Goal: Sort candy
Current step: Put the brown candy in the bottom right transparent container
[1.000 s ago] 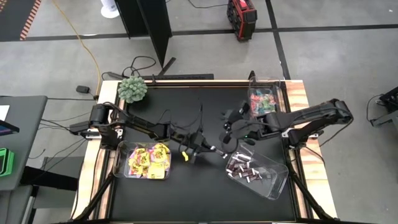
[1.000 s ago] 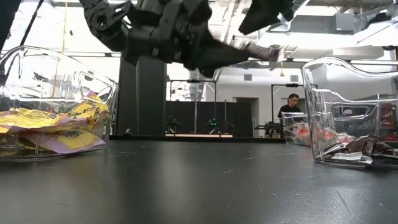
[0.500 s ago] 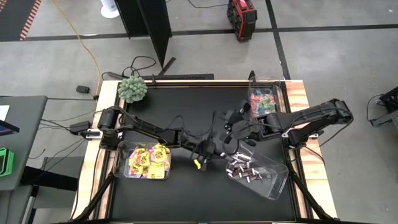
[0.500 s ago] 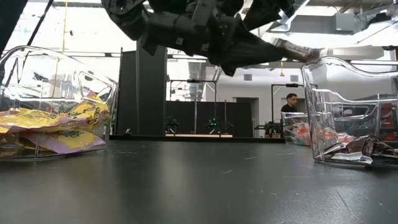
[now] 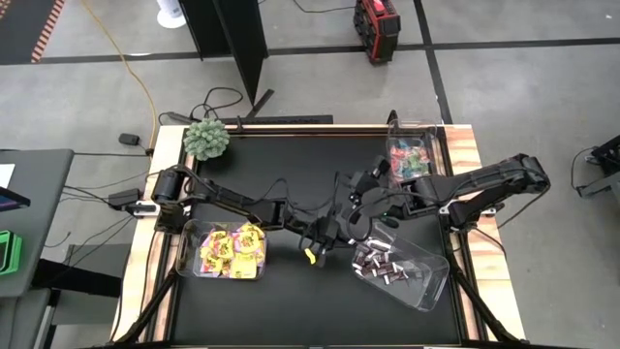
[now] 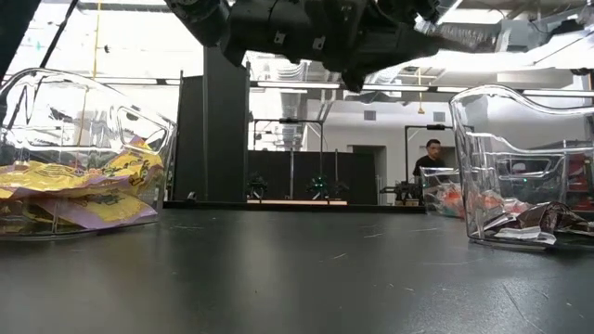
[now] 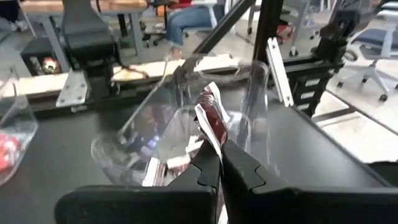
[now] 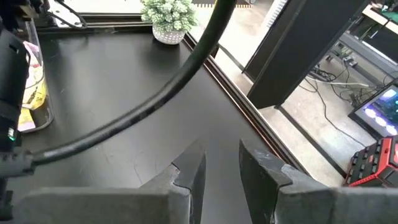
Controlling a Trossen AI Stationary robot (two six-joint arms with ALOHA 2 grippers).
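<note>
My left gripper (image 7: 219,163) is shut on a dark brown mini bar (image 7: 211,121). It hovers just left of the clear bin of dark bars (image 5: 399,271), whose wall (image 7: 249,81) stands right in front of it. In the high view the left gripper (image 5: 347,240) is near the table's middle. My right gripper (image 8: 221,167) is open and holds nothing. It hangs over the table (image 5: 356,196), just beyond the left one. Yellow packets fill the bin (image 5: 231,250) on the left. Teal-and-pink sweets lie in the far right bin (image 5: 411,157). My left gripper pinches the mini bar's wrapper at one end (image 7: 214,144) between its two fingers. The rest of the bar sticks out past the fingertips, pointing toward the dark-bar bin. The bar is lifted clear of the table.
A fuzzy green plant (image 5: 205,139) stands at the far left corner. The two arms cross close together over the table's middle. Bare black table (image 5: 291,301) lies along the near edge between the two near bins. A person (image 6: 432,158) sits far behind the table.
My left gripper has carried the mini bar toward the table's right, closer to the dark-bar bin. In the low view it has also risen a little. It has stayed shut on the bar.
</note>
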